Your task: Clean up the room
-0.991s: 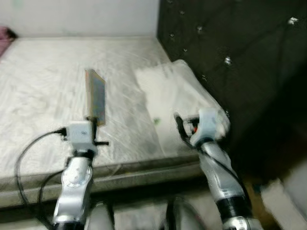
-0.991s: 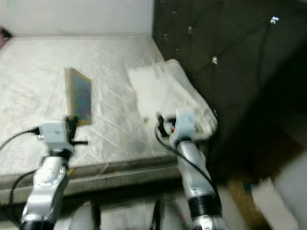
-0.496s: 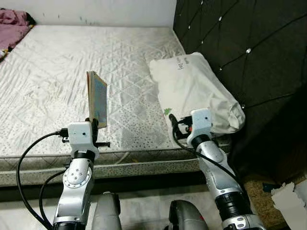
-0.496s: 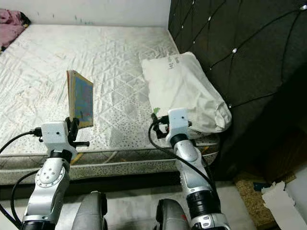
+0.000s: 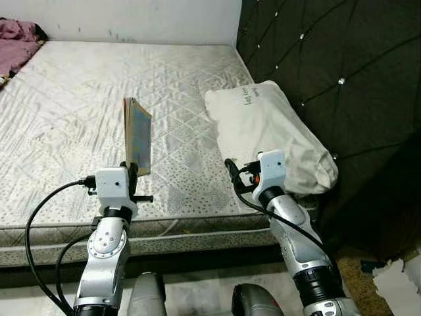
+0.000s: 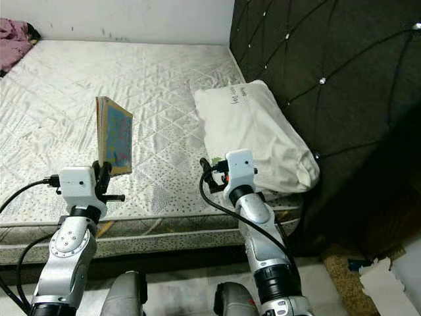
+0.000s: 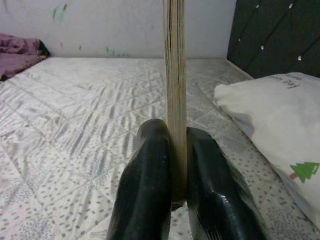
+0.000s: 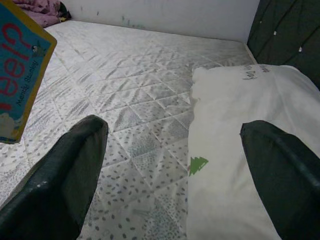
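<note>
My left gripper (image 7: pixel 171 195) is shut on a thin blue picture book (image 5: pixel 137 135), which stands upright on edge above the near part of the bed. Seen along the left wrist, the book's page edges rise between the two black fingers (image 7: pixel 147 175). My right gripper (image 8: pixel 175 165) is open and holds nothing; it hovers over the near end of a white pillow (image 5: pixel 270 128). The pillow lies along the right side of the mattress (image 5: pixel 72 112), against the dark headboard. The book's blue cover (image 8: pixel 20 65) with red letters appears beside the right gripper.
A dark tufted headboard (image 5: pixel 329 59) walls off the right side. A purple cloth (image 5: pixel 16 29) lies at the bed's far left corner. The mattress's front edge (image 5: pixel 197 227) runs just below my wrists. Crumpled white paper (image 5: pixel 398 283) lies on the floor at the lower right.
The camera has steadied and shifted, so the earlier blur is gone. The book stays clamped upright in my left gripper. My right gripper remains open near the pillow.
</note>
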Motion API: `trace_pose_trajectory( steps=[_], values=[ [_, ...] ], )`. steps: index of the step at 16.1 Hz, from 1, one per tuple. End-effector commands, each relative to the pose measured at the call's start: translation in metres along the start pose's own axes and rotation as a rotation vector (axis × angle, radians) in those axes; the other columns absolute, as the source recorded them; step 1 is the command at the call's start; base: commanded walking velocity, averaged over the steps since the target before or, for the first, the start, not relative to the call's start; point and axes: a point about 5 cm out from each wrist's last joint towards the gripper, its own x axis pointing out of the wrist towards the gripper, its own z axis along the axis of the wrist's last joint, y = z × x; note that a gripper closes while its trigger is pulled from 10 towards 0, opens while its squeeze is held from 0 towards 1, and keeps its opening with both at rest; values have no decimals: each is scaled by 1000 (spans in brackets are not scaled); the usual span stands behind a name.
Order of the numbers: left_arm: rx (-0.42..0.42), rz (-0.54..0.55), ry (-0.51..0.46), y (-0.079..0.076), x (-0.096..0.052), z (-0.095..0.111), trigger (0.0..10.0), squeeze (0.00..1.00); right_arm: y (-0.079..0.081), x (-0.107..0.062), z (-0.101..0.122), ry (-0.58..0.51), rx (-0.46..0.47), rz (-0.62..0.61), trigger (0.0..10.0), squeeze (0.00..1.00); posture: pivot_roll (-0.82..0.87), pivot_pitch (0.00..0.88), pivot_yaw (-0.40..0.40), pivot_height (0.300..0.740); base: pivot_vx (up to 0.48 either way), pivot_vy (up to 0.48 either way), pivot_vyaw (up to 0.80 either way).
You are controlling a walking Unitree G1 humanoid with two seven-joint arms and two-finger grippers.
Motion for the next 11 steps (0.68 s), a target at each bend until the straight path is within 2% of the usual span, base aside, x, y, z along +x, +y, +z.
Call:
trace_pose_trajectory(
  steps=[1,7,11],
  values=[
    [3,-13,-69,-2,5,14,10000,0,0,1,6,-26,-2,12,10000,0,-95,0,-34,658,480,0,0],
    [1,-28,-52,-5,7,12,10000,0,1,1,7,-29,-4,30,10000,0,-98,0,-33,658,450,0,0],
    [-12,-27,-45,-8,10,11,10000,0,0,1,7,-28,3,29,10000,0,-98,0,-33,658,0,0,0]
  ],
)
